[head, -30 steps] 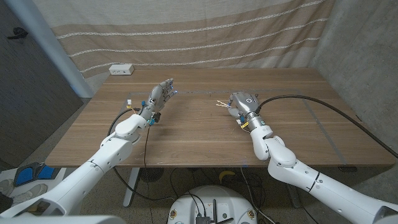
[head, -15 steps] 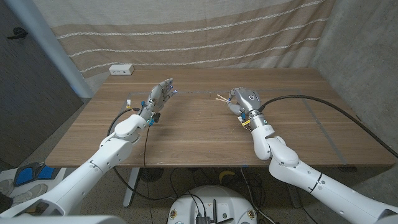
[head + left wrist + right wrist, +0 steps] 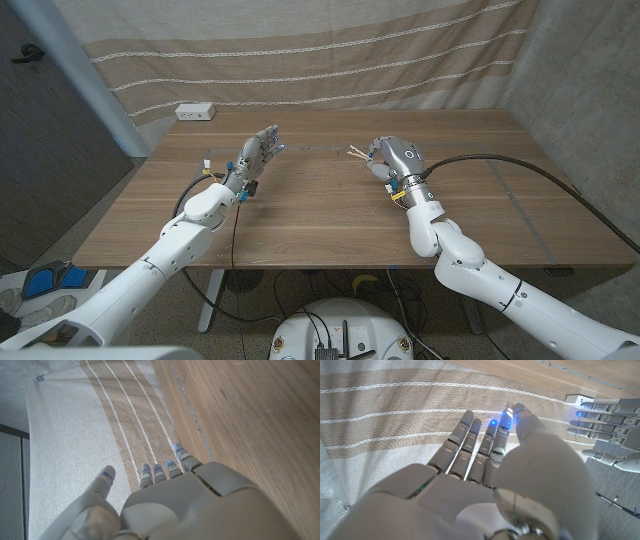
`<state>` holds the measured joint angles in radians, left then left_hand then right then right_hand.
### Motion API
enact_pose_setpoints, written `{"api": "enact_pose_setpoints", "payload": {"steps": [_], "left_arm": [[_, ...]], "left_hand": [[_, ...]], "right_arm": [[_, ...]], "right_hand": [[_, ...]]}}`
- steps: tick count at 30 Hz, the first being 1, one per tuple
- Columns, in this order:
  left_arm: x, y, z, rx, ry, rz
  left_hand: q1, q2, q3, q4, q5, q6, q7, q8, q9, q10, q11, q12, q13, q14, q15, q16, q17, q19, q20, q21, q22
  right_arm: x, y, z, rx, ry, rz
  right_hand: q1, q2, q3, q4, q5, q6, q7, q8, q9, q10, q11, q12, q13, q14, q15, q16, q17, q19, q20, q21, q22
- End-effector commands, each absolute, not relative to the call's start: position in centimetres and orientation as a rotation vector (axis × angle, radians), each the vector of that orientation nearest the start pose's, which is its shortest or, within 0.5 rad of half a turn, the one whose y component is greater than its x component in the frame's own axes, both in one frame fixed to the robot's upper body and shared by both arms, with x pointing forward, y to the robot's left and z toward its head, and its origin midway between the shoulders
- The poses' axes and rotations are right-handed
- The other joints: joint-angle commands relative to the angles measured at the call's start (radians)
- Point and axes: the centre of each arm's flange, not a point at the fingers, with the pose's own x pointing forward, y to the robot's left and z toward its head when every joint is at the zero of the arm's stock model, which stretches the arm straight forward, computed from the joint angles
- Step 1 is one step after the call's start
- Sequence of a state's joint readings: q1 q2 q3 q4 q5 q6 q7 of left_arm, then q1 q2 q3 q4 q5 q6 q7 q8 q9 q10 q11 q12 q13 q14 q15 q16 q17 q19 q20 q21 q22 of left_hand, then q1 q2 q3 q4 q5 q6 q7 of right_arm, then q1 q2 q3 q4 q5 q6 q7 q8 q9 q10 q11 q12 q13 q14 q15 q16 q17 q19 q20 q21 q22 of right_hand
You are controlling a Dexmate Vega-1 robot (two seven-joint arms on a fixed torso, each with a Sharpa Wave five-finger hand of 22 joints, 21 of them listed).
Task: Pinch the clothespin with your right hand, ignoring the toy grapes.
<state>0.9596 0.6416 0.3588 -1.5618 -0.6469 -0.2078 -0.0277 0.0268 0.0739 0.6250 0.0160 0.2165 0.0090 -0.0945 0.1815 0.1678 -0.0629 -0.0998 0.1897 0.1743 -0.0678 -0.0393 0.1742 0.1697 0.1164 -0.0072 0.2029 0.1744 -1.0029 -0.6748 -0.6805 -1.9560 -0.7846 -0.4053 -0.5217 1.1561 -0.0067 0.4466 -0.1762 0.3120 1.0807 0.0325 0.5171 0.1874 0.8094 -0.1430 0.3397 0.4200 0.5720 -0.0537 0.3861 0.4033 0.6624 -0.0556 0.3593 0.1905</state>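
**Right hand holding clothespin above table**

The right hand [image 3: 388,160] pinches the wooden clothespin [image 3: 355,153] (its tips project from the fingers) above the wooden table [image 3: 330,210], near the middle. The left hand [image 3: 257,154] holds nothing, fingers extended and apart.

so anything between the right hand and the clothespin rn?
Nothing visible. The right hand already pinches the clothespin, lifted above the wooden table. The left hand is well apart, open.
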Motion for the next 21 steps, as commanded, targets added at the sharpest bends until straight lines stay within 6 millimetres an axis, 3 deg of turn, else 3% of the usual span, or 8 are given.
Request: {"api": "enact_pose_setpoints", "payload": {"steps": [1, 21], "left_arm": [[60.8, 27.3, -2.2, 0.067, -0.587, -0.308], [61.0, 27.0, -2.0, 0.063, -0.586, -0.310]], "left_hand": [[-0.005, 0.022, 0.003, -0.007, -0.003, 0.000, -0.008, -0.003, 0.003, 0.002, -0.001, 0.003, 0.003, -0.003, -0.047, 0.004, 0.002, 0.002, 0.004, -0.006, 0.003], [-0.006, 0.022, 0.002, -0.009, -0.003, -0.001, -0.008, -0.003, 0.003, 0.001, -0.002, 0.003, 0.003, -0.003, -0.048, 0.004, 0.002, 0.002, 0.005, -0.006, 0.003]], "right_arm": [[51.2, -15.5, -2.8, -1.226, -0.968, -0.393], [50.0, -15.5, -2.2, -1.180, -1.047, -0.390]], "right_hand": [[-0.013, 0.007, 0.028, 0.016, 0.017, 0.041, 0.047, 0.104, 0.148, 0.038, -0.040, -0.004, 0.007, 0.011, -0.166, -0.009, -0.001, 0.001, -0.014, 0.007, 0.003], [-0.029, -0.002, 0.053, 0.017, 0.042, 0.036, 0.046, 0.126, 0.177, 0.039, -0.040, -0.012, 0.020, 0.015, -0.166, -0.025, -0.003, -0.002, -0.015, 0.009, 0.002]]}}
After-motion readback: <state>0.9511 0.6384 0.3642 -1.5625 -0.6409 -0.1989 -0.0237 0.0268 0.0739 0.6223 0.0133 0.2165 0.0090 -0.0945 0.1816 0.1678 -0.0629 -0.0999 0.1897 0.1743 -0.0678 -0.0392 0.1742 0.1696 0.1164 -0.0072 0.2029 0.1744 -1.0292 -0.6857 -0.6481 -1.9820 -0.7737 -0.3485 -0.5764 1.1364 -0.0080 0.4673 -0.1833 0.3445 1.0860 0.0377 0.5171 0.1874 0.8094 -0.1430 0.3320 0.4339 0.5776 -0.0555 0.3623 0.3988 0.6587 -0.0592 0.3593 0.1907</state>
